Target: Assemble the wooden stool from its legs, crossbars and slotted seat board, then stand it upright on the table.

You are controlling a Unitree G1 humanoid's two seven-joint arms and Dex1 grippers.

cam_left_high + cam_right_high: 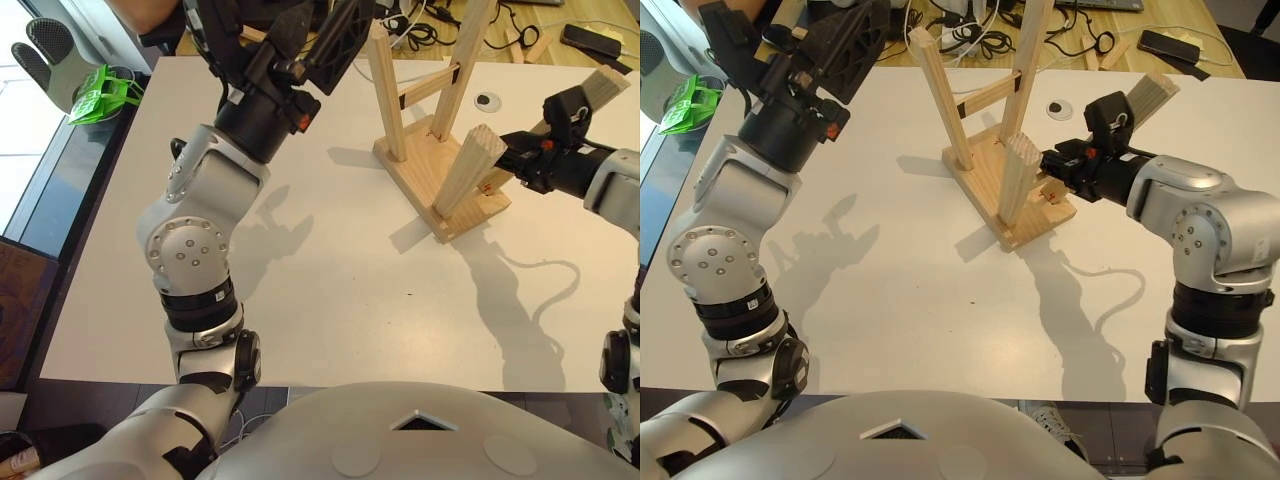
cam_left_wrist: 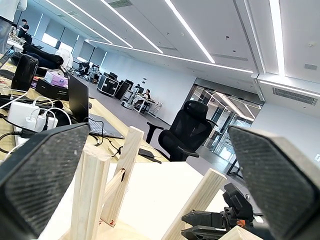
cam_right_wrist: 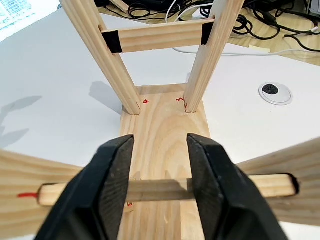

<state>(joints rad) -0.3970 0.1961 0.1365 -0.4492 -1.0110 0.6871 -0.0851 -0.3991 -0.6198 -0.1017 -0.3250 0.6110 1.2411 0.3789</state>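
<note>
The stool stands upside down: its seat board [image 1: 410, 165] lies flat on the table and the legs point up. The two far legs [image 1: 385, 90] are joined by a crossbar with black ends [image 1: 428, 85]. Two nearer legs [image 1: 468, 170] lean outward. Between them runs a thin crossbar [image 3: 260, 186], and my right gripper [image 3: 160, 185] is shut on it, low beside the board's right end [image 1: 510, 160]. My left gripper [image 1: 275, 40] hangs high over the table's far left, fingers [image 2: 40, 170] wide open and holding nothing, facing the far legs.
A round cable grommet [image 1: 488, 100] sits in the white table [image 1: 330, 300] behind the stool. Cables, loose wood pieces [image 1: 530, 45] and a black device [image 1: 590, 40] lie on a desk beyond the far edge. A green object [image 1: 100, 95] is off the left edge.
</note>
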